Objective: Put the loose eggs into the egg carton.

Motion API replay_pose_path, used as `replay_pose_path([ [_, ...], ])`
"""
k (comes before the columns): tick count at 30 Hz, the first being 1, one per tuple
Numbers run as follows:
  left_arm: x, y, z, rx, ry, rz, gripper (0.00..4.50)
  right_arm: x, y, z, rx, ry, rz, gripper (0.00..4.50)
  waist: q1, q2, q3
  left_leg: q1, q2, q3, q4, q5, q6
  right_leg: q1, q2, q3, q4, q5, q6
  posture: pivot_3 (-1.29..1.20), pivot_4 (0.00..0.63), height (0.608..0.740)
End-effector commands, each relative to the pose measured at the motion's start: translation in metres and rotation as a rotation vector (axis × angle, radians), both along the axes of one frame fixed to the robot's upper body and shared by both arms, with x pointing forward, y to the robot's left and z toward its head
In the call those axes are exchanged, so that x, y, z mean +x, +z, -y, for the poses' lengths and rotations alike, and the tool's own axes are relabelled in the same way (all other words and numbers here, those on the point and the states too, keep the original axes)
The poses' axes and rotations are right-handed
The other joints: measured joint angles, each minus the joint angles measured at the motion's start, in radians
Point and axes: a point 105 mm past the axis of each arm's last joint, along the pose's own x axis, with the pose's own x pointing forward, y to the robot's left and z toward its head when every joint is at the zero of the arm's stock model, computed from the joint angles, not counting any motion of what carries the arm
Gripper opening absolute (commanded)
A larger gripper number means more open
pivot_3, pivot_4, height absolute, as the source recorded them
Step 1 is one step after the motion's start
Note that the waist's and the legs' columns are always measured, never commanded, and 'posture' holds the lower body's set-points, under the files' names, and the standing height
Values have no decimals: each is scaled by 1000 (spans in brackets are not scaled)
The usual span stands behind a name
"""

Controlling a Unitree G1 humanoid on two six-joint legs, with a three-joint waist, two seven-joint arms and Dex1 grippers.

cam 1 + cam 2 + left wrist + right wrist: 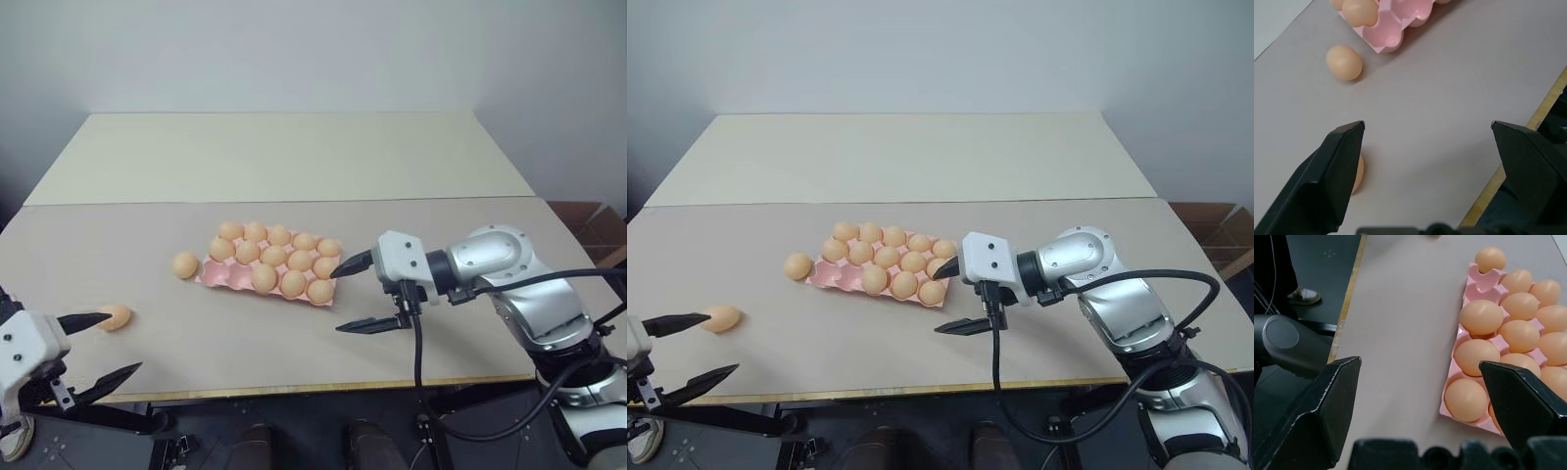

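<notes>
The pink egg carton lies mid-table with several tan eggs in its cups; the cups at its left front end are bare. One loose egg rests on the table just off that left end. It also appears in the left wrist view as the loose egg and beyond the carton in the right wrist view. A second loose egg lies far left, right by the upper finger of my open left gripper. My right gripper hangs open and empty just right of the carton.
The table's front edge runs close below both grippers. A second table adjoins at the back. A cardboard box stands off the right side. A black cable hangs from the right arm.
</notes>
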Motion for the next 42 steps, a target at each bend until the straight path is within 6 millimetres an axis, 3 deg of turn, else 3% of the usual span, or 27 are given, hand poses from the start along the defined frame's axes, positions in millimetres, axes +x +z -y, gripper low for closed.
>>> replay_pose_path([
  [1,-1,6,1,25,10,39,4500,-3,7,0,8,17,28,4471,0,0,0,0,0,0,0,0,0,0,0,0,0,0,0,0,150,740],
  [11,12,4,-26,90,136,85,4500,-2,3,-4,-3,-7,22,4471,1,0,0,0,0,0,0,0,0,0,0,0,0,0,0,0,150,740],
  [19,36,4,-44,82,170,105,4500,-2,-1,-3,15,-73,13,4471,6,0,0,0,-1,0,0,0,0,0,0,0,0,0,0,0,150,740],
  [32,82,-31,-62,-75,161,11,4500,-5,3,1,19,-141,18,4471,22,-1,0,-2,-1,1,0,0,0,-2,-1,0,1,0,0,0,150,740],
  [41,99,-58,-59,-137,146,-84,4500,-9,2,6,13,-203,12,4471,23,-1,-1,-3,-1,2,0,0,0,-3,-1,0,2,0,0,0,150,740],
  [42,102,-59,-58,-140,153,-85,4316,-9,2,6,16,-212,12,4496,23,-1,-1,-2,-1,2,0,0,0,-3,-1,0,2,0,0,0,150,740],
])
